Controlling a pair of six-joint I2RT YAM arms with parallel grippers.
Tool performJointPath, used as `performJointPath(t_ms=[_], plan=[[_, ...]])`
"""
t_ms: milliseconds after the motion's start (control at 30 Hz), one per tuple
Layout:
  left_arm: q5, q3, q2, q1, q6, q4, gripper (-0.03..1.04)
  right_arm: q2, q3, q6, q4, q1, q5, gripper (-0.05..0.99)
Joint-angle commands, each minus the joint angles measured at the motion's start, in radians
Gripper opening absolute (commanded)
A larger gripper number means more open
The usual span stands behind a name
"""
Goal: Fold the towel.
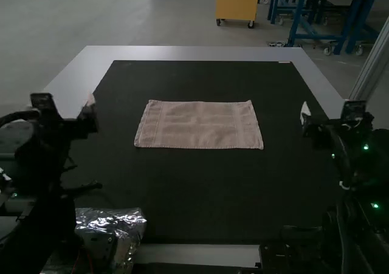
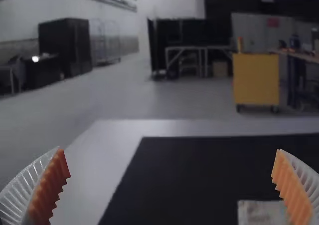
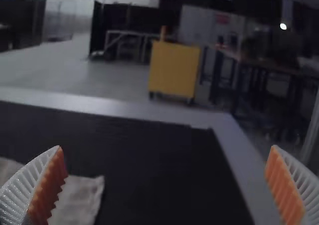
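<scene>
Left claw (image 1: 90, 101) and right claw (image 1: 305, 111) are both spread wide with nothing pinched, each wrist view giving me a pair of white ribbed fingers with orange toothed pads (image 2: 52, 185) well apart. I have the pinkish-beige cloth towel (image 1: 199, 125) lying flat between the two claws, touching neither. It makes a fairly neat rectangle, long sides running left to right; I can't tell how many layers it has. Under it is a large black mat (image 1: 194, 195) on the pale grey bench (image 1: 194, 53). Crinkled silver foil (image 1: 115, 219) sits near the left arm's base.
</scene>
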Motion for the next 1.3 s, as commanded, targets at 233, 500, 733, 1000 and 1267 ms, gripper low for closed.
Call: performJointPath(t_ms=[233,500,733,1000,1267], plan=[[-0.061,-0.007,-0.002,0.000,0.451,0.042,0.90,-0.010,-0.006,-0.360,0.005,0.005,-0.083,0.91],[-0.029,0.136,0.038,-0.003,0.449,0.132,0.90,0.084,0.133,-0.228,0.109,-0.013,-0.084,0.91],[0.003,0.461,0.538,-0.043,0.135,-0.015,0.93,0.589,0.446,-0.001,0.078,-0.044,-0.043,0.91],[0.044,0.676,1.071,-0.092,-0.011,-0.184,0.94,1.030,0.640,0.056,-0.184,-0.044,-0.119,0.91],[0.169,0.803,1.353,-0.082,-0.143,-0.218,0.95,1.320,0.721,0.117,-0.255,-0.032,-0.190,0.91]])
